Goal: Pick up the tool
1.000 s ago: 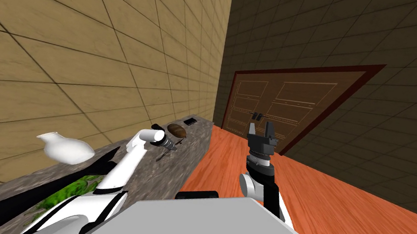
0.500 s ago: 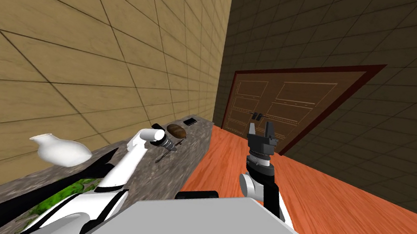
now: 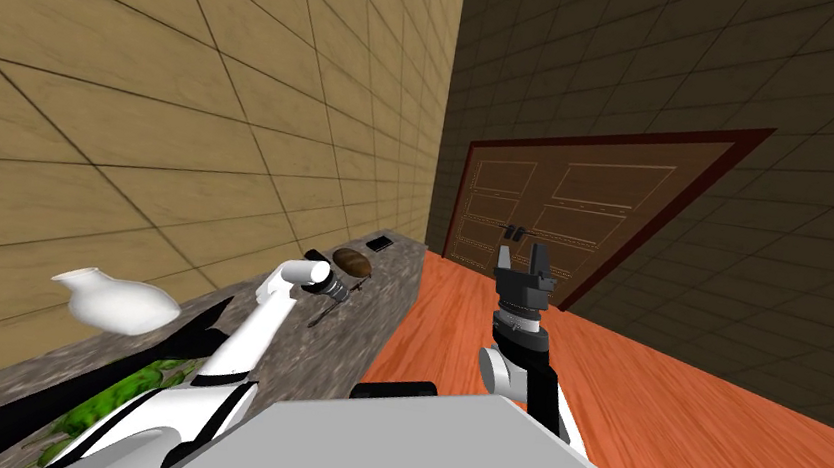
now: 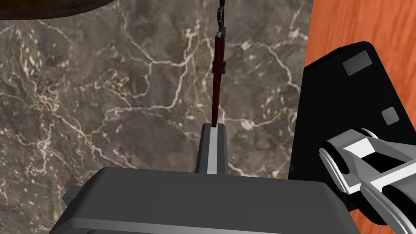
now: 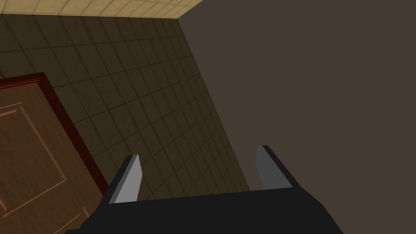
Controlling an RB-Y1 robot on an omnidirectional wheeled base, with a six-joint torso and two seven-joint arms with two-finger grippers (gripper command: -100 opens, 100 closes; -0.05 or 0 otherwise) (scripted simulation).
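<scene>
- Nearest, low by the wall: a white vase (image 3: 114,299) and green leaves (image 3: 113,396) on the marbled stone counter (image 3: 344,348), well apart from the work.
- Reaching forward along that counter with the left arm, forearm sloping up and away, wrist turned so that the left gripper (image 4: 211,126) looks down on the stone.
- Drawn in to a narrow slit, both fingers (image 4: 211,150) pinching the near end of the tool (image 4: 217,87), a thin dark red rod with small dark fittings.
- Running straight away from the fingertips over the counter, near the edge that borders the orange floor (image 3: 684,412); resting on the stone or just clear of it, hard to say from here.
- For the lift: hold the pinch firm and rise straight and slowly, since a grip at the very end will probably let the long free part droop or swing.
- Just past the tool's far end: a round brown thing (image 3: 352,261); best to gain height before any sideways move.
- Farther along the counter: a small dark flat thing (image 3: 380,242).
- Off to the right, over the floor: the right gripper (image 3: 523,257) raised upright, fingers wide apart and holding nothing, in front of a brown panelled door (image 3: 560,204).
</scene>
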